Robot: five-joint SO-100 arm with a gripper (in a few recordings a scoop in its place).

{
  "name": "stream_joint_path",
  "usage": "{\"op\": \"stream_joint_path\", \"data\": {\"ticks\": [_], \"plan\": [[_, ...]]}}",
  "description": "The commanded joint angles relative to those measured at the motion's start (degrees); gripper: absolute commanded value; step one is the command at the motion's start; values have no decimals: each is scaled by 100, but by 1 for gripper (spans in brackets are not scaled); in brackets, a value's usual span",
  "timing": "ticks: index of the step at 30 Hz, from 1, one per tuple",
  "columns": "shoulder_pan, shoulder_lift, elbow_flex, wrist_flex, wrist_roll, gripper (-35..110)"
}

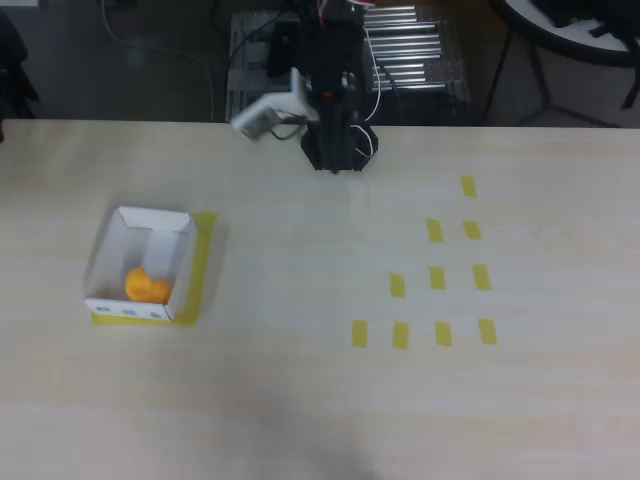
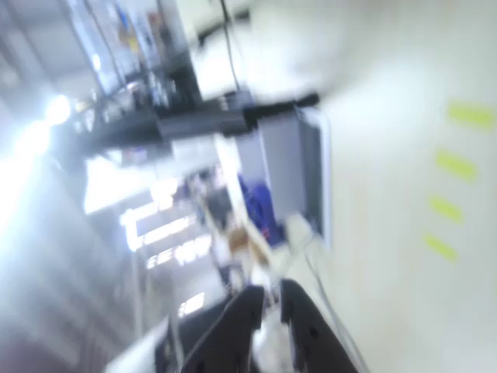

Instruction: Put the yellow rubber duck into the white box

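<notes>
The yellow rubber duck (image 1: 146, 286) lies inside the white box (image 1: 104, 246), near its front wall, which carries small blue marks. The box stands at the left of the table in the overhead view. My gripper (image 1: 262, 115) is folded back near the arm's base at the table's far edge, well away from the box and to its upper right. In the blurred wrist view the two dark fingers (image 2: 241, 322) of the gripper (image 2: 269, 289) stand close together with nothing between them, pointing out towards the room past the table.
A yellow tape patch (image 1: 203, 262) lies under the box. Several short yellow tape strips (image 1: 437, 278) mark the right half of the pale wooden table (image 1: 300, 380). The black arm base (image 1: 338, 140) sits at the far edge, with a metal rack (image 1: 410, 60) behind.
</notes>
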Motion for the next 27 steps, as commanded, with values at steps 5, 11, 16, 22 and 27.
{"op": "stream_joint_path", "data": {"ticks": [5,11,16,22,27], "plan": [[-422,2109,3823,-334,510,0],[-149,2953,5150,-299,431,0],[0,3059,5440,-413,334,0],[79,3059,5484,-589,299,0],[105,3059,5484,-589,299,0]]}}
